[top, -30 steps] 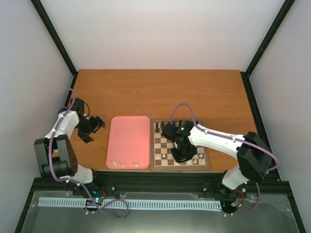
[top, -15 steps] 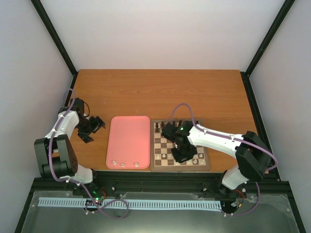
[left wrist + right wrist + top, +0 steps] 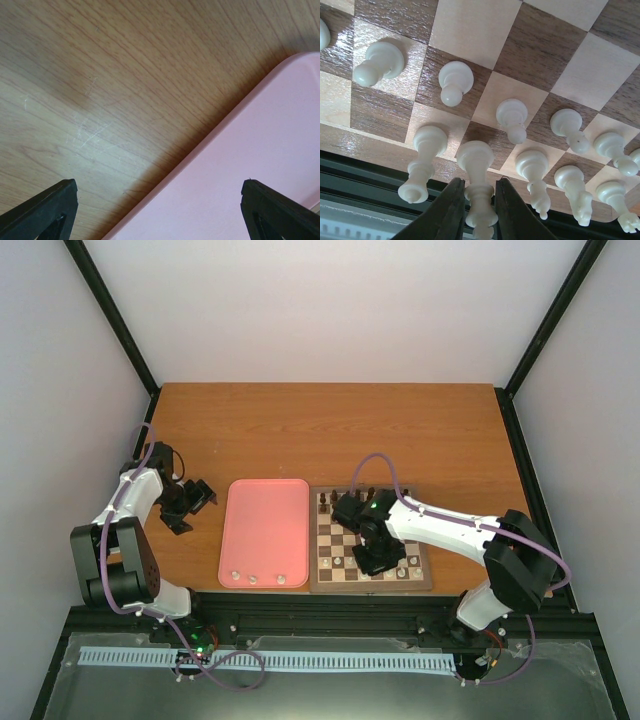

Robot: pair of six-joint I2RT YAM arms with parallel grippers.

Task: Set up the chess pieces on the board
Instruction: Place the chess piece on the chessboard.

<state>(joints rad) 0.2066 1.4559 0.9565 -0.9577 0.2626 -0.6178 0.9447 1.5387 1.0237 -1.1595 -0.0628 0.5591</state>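
Observation:
The board point(image 3: 345, 540) lies right of centre, with white chess pieces along its near rows and dark ones at the back. My right gripper point(image 3: 378, 558) is low over the near rows. In the right wrist view it point(image 3: 480, 192) is shut on a tall white piece point(image 3: 477, 160) whose base rests on the board point(image 3: 470, 25) in the front row, between other white pieces point(image 3: 425, 150). Three white pieces point(image 3: 254, 578) stand on the pink tray's near end. My left gripper point(image 3: 195, 502) is open and empty over the table by the tray's left edge point(image 3: 260, 150).
The pink tray point(image 3: 265, 530) lies directly left of the board. Dark brown pieces point(image 3: 325, 502) stand on the board's far rows. A black frame rail point(image 3: 320, 605) runs along the table's near edge, just beyond the board's front border.

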